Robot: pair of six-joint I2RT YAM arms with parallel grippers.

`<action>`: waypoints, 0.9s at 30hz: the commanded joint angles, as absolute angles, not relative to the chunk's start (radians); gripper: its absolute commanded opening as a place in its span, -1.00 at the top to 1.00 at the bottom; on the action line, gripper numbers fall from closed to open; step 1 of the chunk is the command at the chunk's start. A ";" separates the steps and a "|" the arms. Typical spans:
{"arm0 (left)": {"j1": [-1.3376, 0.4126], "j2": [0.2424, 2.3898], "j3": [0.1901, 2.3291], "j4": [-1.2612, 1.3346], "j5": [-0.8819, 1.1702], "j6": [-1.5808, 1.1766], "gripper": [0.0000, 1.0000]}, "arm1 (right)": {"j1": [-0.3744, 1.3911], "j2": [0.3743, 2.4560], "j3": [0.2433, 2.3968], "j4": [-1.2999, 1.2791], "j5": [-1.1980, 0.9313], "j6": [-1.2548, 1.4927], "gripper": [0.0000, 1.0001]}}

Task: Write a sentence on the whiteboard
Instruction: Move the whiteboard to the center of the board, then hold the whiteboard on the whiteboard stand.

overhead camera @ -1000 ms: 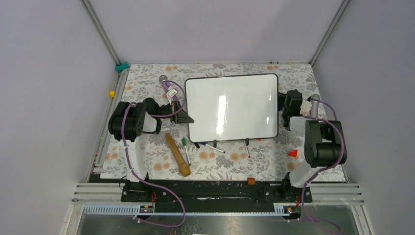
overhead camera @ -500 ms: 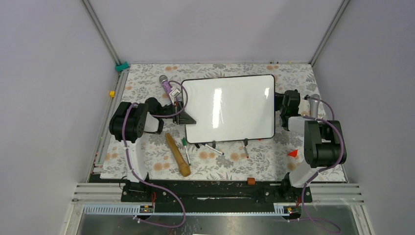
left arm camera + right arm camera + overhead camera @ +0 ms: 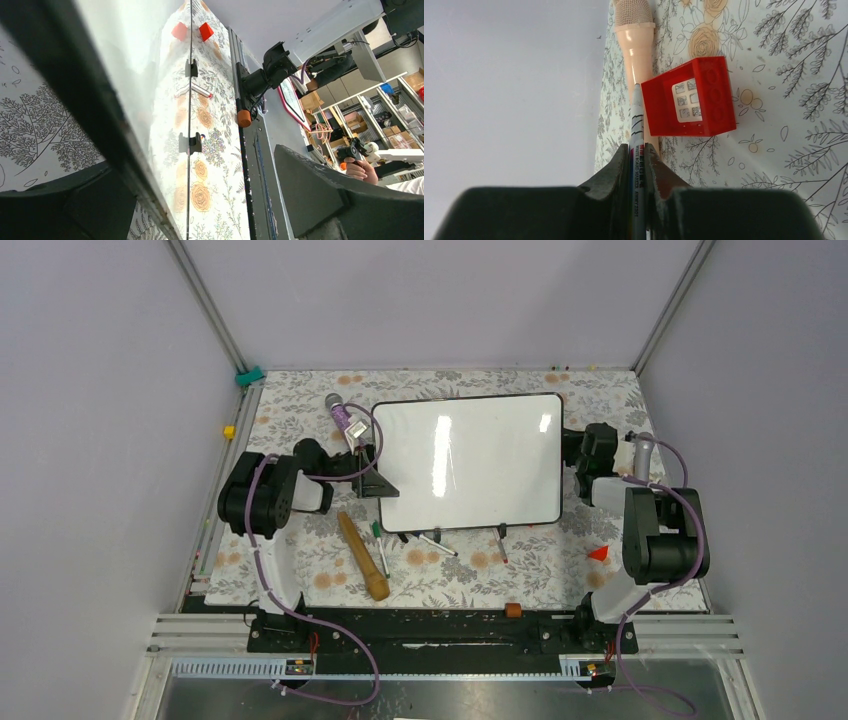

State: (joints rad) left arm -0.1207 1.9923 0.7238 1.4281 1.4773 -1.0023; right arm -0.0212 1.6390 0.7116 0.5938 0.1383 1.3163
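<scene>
The whiteboard [image 3: 470, 460] sits on a floral table [image 3: 300, 410] between plain grey walls [image 3: 430, 300].

Left end effector [image 3: 371, 473] spread wide; right end effector [image 3: 638, 152] clamped on marker [image 3: 636, 115].

A marker [image 3: 636, 115] juts from the right gripper [image 3: 637, 151]. Just beyond its tip lie a red block [image 3: 689, 97] and a peach microphone [image 3: 636, 40]. Near the left gripper [image 3: 375, 472] lie a purple microphone [image 3: 340, 412] and a wooden rolling pin [image 3: 363, 556].

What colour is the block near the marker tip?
Red; the block shows best in the right wrist view.
</scene>
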 commanded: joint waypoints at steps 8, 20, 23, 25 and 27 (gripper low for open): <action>-0.100 1.891 0.678 1.476 1.471 -0.951 -0.98 | -0.083 1.581 0.744 0.556 0.151 1.269 1.00; 0.034 1.744 0.563 1.476 1.363 -0.928 -0.98 | -0.124 1.548 0.713 0.559 0.157 1.265 1.00; 0.055 1.669 0.540 1.477 1.373 -0.926 -0.98 | -0.130 1.534 0.710 0.554 0.165 1.253 1.00; 0.083 1.622 0.519 1.474 1.385 -0.919 -0.98 | -0.133 1.519 0.706 0.547 0.175 1.244 1.00; 0.109 1.583 0.489 1.475 1.368 -0.897 -0.98 | -0.134 1.502 0.701 0.542 0.183 1.235 1.00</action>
State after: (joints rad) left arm 0.0654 1.6764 0.5297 1.4189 1.3849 -0.9516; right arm -0.1249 1.5650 0.7128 0.5503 0.1398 1.2709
